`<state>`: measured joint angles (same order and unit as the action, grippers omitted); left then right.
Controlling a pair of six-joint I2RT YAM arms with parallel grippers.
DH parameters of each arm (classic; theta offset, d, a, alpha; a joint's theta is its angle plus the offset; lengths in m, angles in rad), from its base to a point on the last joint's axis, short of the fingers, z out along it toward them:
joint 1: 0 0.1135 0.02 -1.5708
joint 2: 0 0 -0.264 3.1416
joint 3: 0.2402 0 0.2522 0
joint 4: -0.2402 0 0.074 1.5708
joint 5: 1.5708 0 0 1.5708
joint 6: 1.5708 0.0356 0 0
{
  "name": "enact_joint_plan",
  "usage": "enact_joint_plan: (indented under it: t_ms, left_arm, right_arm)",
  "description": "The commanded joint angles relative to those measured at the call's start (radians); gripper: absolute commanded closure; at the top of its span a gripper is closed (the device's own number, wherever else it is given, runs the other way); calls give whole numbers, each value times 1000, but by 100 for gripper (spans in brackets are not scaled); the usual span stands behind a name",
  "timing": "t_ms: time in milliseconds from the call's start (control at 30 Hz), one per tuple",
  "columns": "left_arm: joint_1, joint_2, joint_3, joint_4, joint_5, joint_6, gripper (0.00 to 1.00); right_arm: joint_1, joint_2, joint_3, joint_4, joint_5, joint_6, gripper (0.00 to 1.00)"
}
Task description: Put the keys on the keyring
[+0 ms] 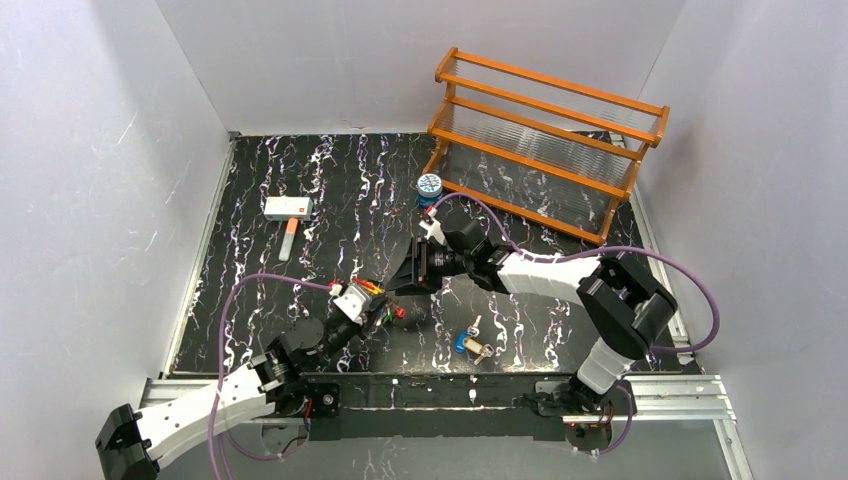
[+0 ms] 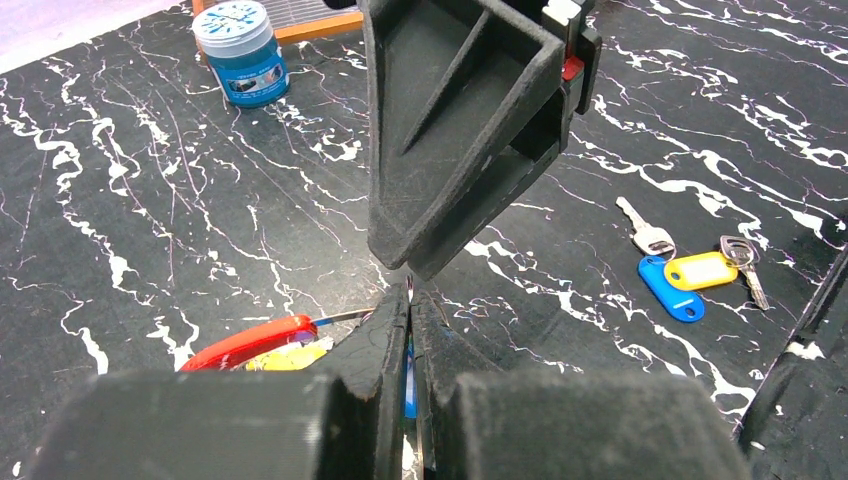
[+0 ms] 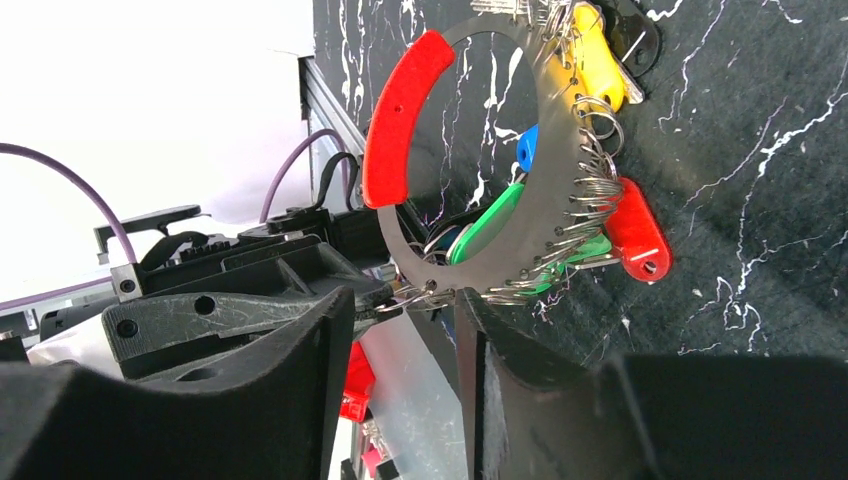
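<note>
Even, bright light with soft shadows; the wall (image 3: 150, 90) blows out white, and near fingers (image 3: 250, 400) blur.

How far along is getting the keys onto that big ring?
Partly done: yellow, green, red and blue-tagged keys hang on the large silvery keyring. In hand: the left gripper is shut on it; the right gripper stands open at its lower edge. Left: loose blue- and yellow-tagged keys on the black marbled table.

no legible text anywhere

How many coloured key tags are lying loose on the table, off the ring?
2: a blue tag and a yellow tag, touching, by the table's near edge; others may be hidden.
</note>
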<state>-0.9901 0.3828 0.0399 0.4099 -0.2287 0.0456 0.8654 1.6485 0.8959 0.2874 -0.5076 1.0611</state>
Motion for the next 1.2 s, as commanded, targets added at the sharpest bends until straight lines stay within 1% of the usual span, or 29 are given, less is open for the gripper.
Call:
enact_joint_plan:
  t_ms: [0,267,300,400,433,467,900,967,1033,1167]
  left_arm:
    - [2,3,2,41,7,11,100]
    - [2,23,1,57,8,13,100]
    - [2,26,2,58,8,13,100]
    - [1,42,5,59,6,12,100]
    - [2,48,7,63,6,11,100]
    - [1,54,8,68,6,8,100]
    - [2,142,5,139,-5,-24,100]
    - [2,159,2,152,-12,-39,100]
    - [2,180,-2,171,-21,-90,100]
    - [1,249,-2,212,-46,-155,100]
  right_arm:
    - [2,16,32,38,-16,22,52]
    - [7,31,32,58,-28,45,53]
    - [7,32,32,65,-32,50,57]
    - [8,35,35,82,-41,62,58]
    - [9,36,34,86,-44,67,61]
    - [9,37,35,89,-46,69,61]
    - [19,59,40,119,-70,87,60]
    - [19,59,41,117,-68,82,60]
    - [14,55,45,96,-55,60,60]
    - [-9,22,54,-30,27,-66,58]
